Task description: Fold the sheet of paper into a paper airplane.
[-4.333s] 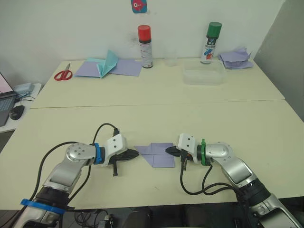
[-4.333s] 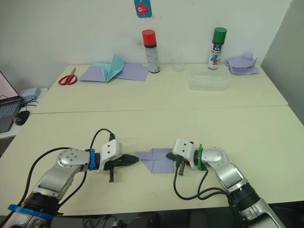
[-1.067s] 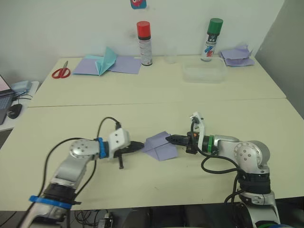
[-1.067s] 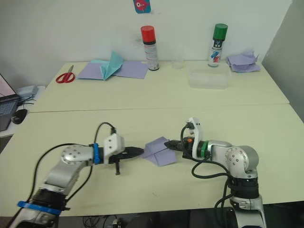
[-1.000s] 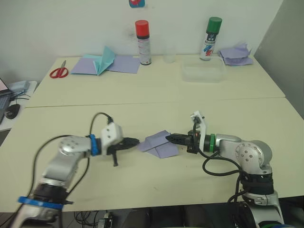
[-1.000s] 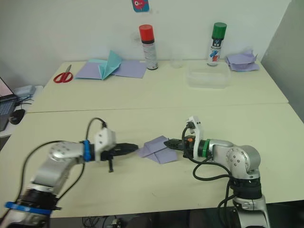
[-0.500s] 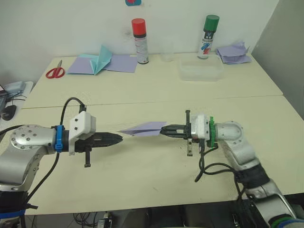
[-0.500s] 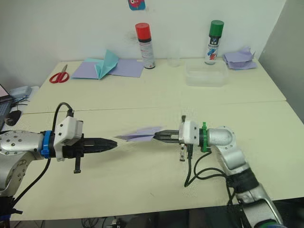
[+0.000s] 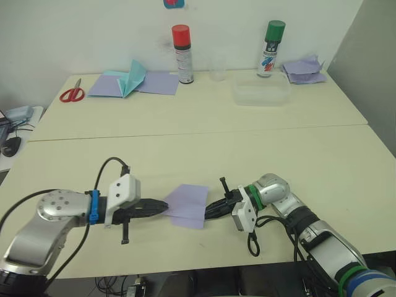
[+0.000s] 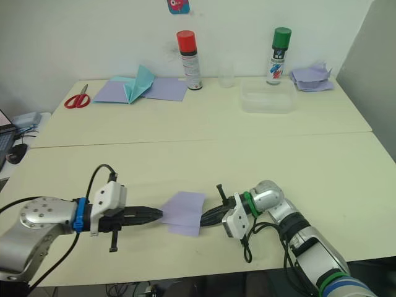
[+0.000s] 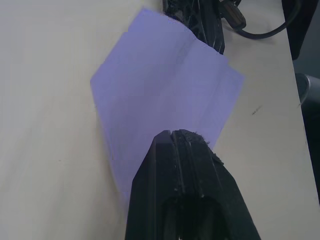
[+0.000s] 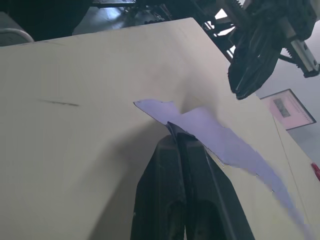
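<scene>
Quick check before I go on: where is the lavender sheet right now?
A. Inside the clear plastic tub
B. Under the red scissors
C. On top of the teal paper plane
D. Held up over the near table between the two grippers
D. The sheet of paper is held up over the near table, with the left gripper at one edge and the right gripper at the opposite edge.

Far table (image 9: 204, 117), clock positions from its middle: red scissors (image 9: 70, 93) at 9 o'clock; teal paper plane (image 9: 131, 77) on flat lavender sheets (image 9: 154, 82) at 10; red-capped spray can (image 9: 182, 54) at 11; small clear cup (image 9: 216, 69) at 12; green-capped spray can (image 9: 271, 49) at 1; clear plastic tub (image 9: 261, 94) at 2; crumpled lavender paper heap (image 9: 303, 69) at 2, far corner.
</scene>
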`<state>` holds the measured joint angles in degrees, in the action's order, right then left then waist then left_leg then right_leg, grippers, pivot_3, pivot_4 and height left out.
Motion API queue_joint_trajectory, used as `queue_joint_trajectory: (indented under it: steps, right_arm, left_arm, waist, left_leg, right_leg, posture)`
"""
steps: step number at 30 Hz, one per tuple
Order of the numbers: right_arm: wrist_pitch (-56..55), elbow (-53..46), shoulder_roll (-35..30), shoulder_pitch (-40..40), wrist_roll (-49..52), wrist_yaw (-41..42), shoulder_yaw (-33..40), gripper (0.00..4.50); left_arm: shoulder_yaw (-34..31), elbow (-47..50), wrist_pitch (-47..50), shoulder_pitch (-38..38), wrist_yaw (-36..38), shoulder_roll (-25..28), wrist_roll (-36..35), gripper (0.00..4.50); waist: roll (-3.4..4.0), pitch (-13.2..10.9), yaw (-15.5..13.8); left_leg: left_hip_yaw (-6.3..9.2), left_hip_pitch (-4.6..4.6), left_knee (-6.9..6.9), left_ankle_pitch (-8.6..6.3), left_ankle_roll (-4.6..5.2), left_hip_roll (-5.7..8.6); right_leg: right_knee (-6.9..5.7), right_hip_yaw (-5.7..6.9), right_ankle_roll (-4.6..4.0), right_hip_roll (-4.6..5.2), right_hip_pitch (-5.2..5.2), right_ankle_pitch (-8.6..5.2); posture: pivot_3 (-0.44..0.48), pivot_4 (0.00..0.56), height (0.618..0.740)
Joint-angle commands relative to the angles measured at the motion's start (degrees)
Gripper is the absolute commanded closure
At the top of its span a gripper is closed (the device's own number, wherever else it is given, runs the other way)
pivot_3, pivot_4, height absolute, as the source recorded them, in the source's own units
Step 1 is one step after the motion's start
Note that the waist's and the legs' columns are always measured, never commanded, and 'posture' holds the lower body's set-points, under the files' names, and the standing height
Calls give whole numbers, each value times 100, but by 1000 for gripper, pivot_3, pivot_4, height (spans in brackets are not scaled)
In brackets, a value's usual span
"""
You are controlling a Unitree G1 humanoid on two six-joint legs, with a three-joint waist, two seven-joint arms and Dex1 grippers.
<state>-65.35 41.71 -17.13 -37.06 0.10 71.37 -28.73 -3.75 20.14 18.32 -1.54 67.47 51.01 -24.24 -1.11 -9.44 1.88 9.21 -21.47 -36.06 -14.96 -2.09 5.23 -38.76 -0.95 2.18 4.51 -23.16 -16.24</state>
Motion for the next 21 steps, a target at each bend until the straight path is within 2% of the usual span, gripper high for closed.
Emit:
queue_joint_trajectory:
  steps: [1, 5, 12, 16, 21]
  right_arm:
    - [11, 99, -22, -58, 19, -134, -30, 4463]
    - [72, 108, -119, -62, 75, -121, -47, 4463]
    - [240, 91, -250, -66, 187, 56, -123, 4463]
    - [357, 88, -290, -64, 159, 65, -110, 4463]
    - [574, 52, -346, -39, 149, 97, -65, 4463]
  left_arm:
    - [317, 168, -145, 21, -217, -167, 254, 4500]
    - [736, -298, -415, 210, -408, -382, 754, 4500]
    - [900, -890, -760, 494, -403, -546, 1005, 4500]
    - [1082, -917, -770, 493, -361, -612, 1100, 4500]
    - [1207, -853, -685, 416, -137, -453, 1083, 4500]
  waist:
    - [0, 0, 0]
    - [0, 0, -5]
    - [0, 1, -4]
    - [-1, 1, -3]
    - [-1, 1, -3]
  left_leg:
    - [0, 2, 0, -3, 5, -3]
    - [-1, 9, 0, -1, 2, -4]
    - [0, 8, 0, 3, -6, -4]
    - [0, 7, 0, 3, -6, -3]
    - [0, 7, 0, 3, -6, -3]
  right_leg:
    - [-2, -1, 0, -4, 1, 0]
    - [-10, -6, -2, -7, 2, 1]
    - [-10, -6, -5, -9, 0, 2]
    - [-11, -6, -4, -8, 0, 2]
    - [-11, -6, -5, -8, 0, 3]
  posture:
    - [0, 150, 740]
    - [0, 150, 740]
    - [0, 150, 740]
    - [0, 150, 740]
    - [0, 150, 740]
